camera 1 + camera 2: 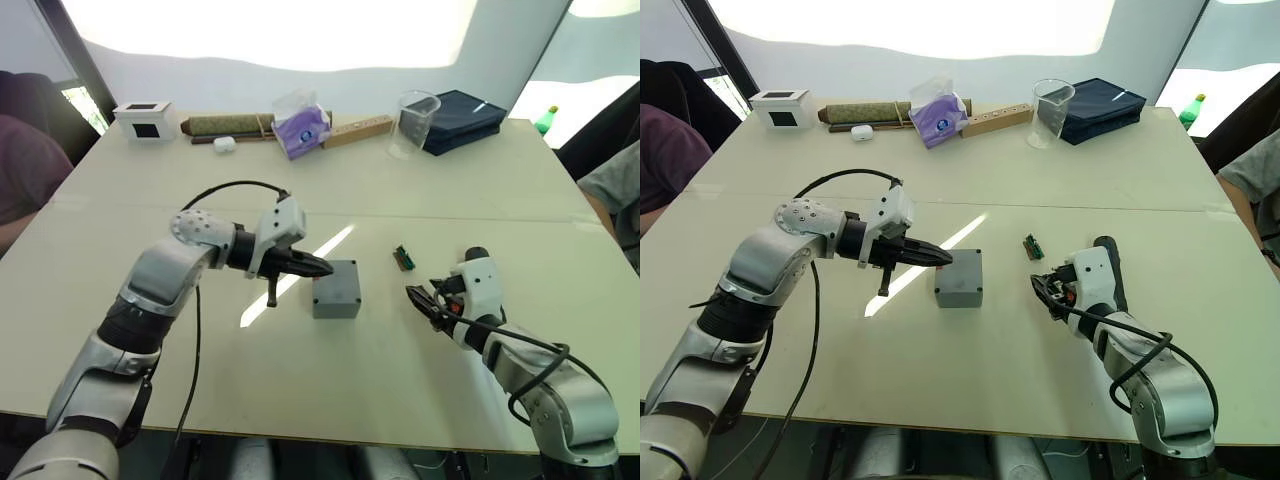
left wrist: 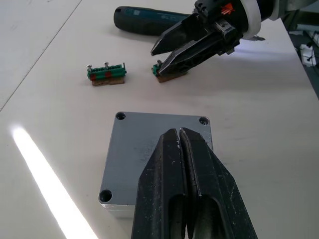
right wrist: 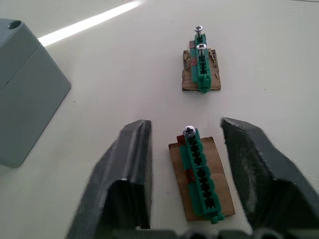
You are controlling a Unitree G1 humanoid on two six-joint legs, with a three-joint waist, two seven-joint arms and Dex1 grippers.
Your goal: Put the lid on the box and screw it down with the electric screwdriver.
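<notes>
The small square grey lid (image 2: 158, 149) already sits on the deep grey box (image 1: 336, 290), its corner screw holes open and empty, so the fastening is what remains. The left end effector (image 1: 322, 267) hovers directly over the lid with its two black fingers pressed together, holding nothing; the box lies just below and slightly beyond its tips.

The right end effector (image 3: 185, 164) has its fingers spread wide, and between them on the pale counter (image 1: 300, 380) lies a short green terminal strip on a brown backing (image 3: 199, 174), a single screw standing at its far end. The strip's long axis runs roughly along the fingers, not across them. A second green strip carrying two screws (image 3: 201, 67) lies farther out ahead of the same end effector, and the box stands off to one side of it.

The thick black cylindrical electric screwdriver (image 2: 144, 20) lies on the counter just behind the right end effector, well apart from the left. The right arm is plainly the nearer one to it, and I judge the tool's long axis lies roughly along that arm's reach.
</notes>
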